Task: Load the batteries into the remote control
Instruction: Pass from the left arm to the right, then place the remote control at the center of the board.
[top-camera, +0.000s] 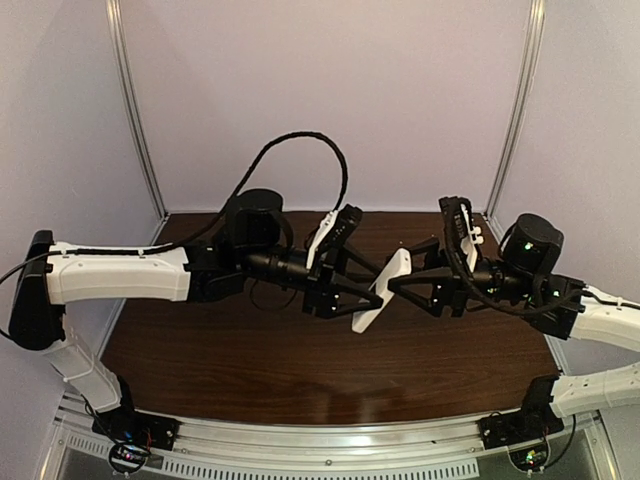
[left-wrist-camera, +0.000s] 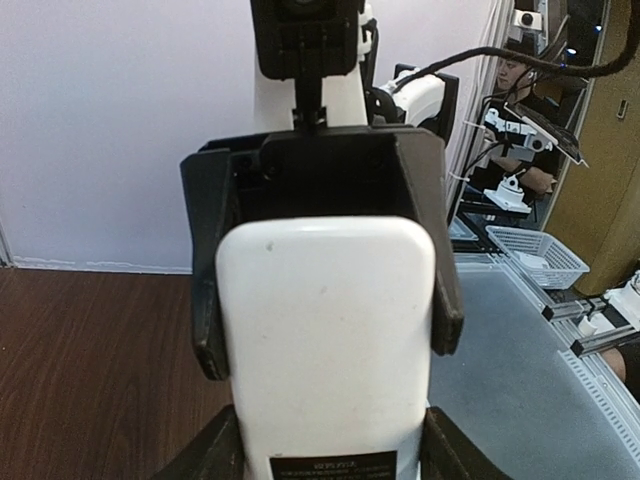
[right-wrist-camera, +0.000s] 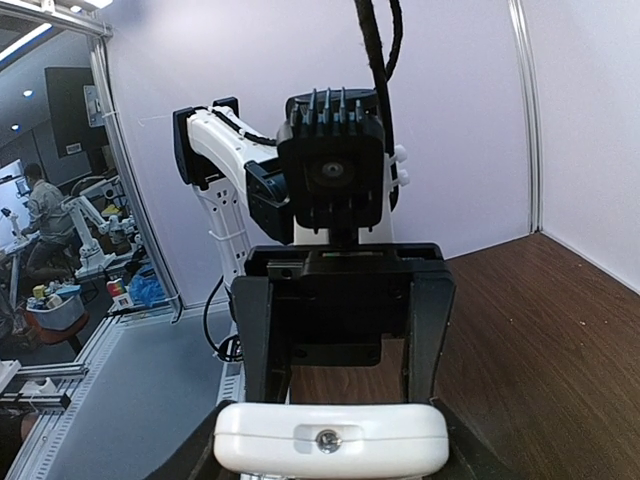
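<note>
Remote control (top-camera: 383, 290): held in the air between the two arms, above the middle of the brown surface (top-camera: 250, 360), touching nothing but the jaws.
Tilt: in the top view it runs slantwise, with one end toward the near left and the other toward the far right.
Visible sides: the left wrist view shows its plain white back, with a dark label strip at the near edge. The right wrist view shows a narrow white end with one small clear LED.
Left jaws: they reach in from the left and pinch the remote control across its width. Their dark fingers (left-wrist-camera: 213, 452) sit against both long edges at the bottom of the left wrist view.
Right jaws: they reach in from the right, facing the left ones. Their black fingers (left-wrist-camera: 208, 300) bracket the same two long edges and look to be touching them on both sides, so they pinch the remote control too.
Relation: the two sets of jaws meet nose to nose, with the remote control crosswise between them.
Arms: both stretch inward, wrists about level, well above the surface.
</note>
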